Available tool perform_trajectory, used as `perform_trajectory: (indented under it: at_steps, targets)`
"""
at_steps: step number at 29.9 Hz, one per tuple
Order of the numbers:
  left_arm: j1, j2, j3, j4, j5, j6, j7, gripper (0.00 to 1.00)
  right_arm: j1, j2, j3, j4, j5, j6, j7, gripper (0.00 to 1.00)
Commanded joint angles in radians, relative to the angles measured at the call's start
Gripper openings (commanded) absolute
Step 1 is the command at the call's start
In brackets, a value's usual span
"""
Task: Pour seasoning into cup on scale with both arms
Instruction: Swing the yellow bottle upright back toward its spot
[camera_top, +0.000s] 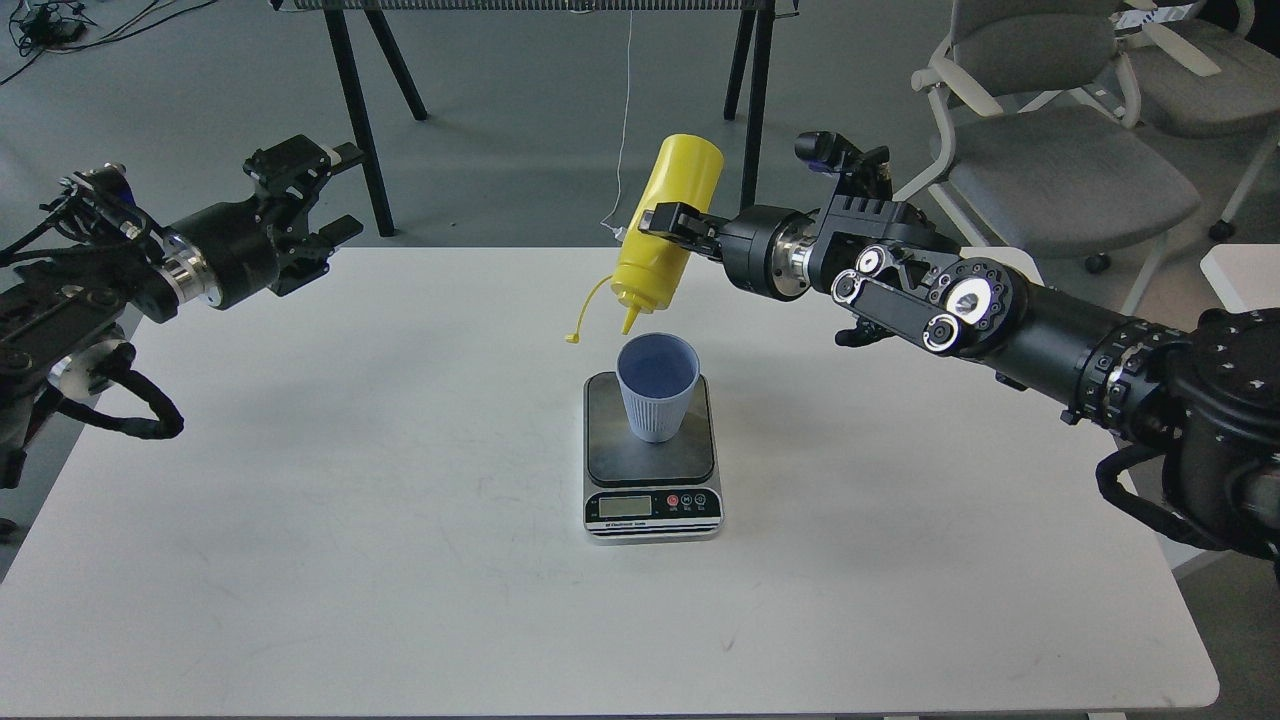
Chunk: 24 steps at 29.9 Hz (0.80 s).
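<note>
Bottle (668, 222) inverted in right claw (664, 224) grip, nozzle above cup (656, 386) on scale (652, 462) for pouring; left claw (328, 194) open, idle.

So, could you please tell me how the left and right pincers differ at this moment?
The right pincer is shut on the yellow seasoning bottle, while the left pincer is open and holds nothing. The right one hangs over the cup on the scale, tipping the nozzle downward; the left one sits off to the side, over the table's far left edge. Both are black, open-frame and two-fingered.
</note>
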Motion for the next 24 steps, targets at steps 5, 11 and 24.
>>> perform_trajectory:
  at_steps: [5,11,24]
  targets:
    - [0.000,0.002,0.000,0.000,0.000,0.000,0.000,0.93,0.032,-0.025,0.179,-0.024,0.085,0.035,-0.017,0.02]
    - [0.000,0.002,0.000,0.000,0.002,0.000,0.000,0.93,0.026,-0.176,0.478,0.008,0.255,0.144,-0.066,0.02]
    - [0.000,0.002,0.004,0.000,0.002,0.000,0.000,0.95,-0.311,-0.606,0.870,0.231,1.294,0.317,-0.248,0.02]
